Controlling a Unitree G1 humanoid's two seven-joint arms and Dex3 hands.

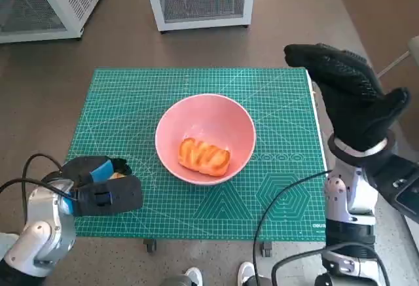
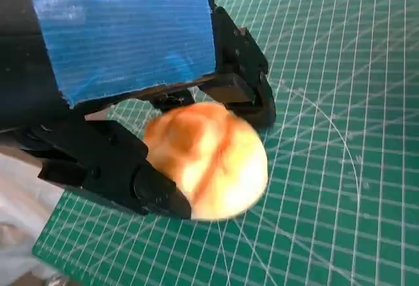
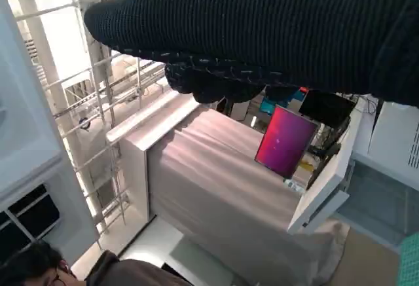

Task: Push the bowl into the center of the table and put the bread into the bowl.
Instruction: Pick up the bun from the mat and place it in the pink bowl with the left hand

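The pink bowl (image 1: 205, 139) stands upright about the middle of the table (image 1: 281, 96), on its green gridded mat. It is round, smooth and wide-mouthed. One bread (image 1: 204, 157) lies inside it toward the near side: a golden-orange loaf with ridges across its top. A second bread (image 2: 208, 160), a rounded bun, pale yellow with orange-brown streaks, sits at the near left of the table, held between the fingers of the left hand (image 2: 124, 70) just over the mat.
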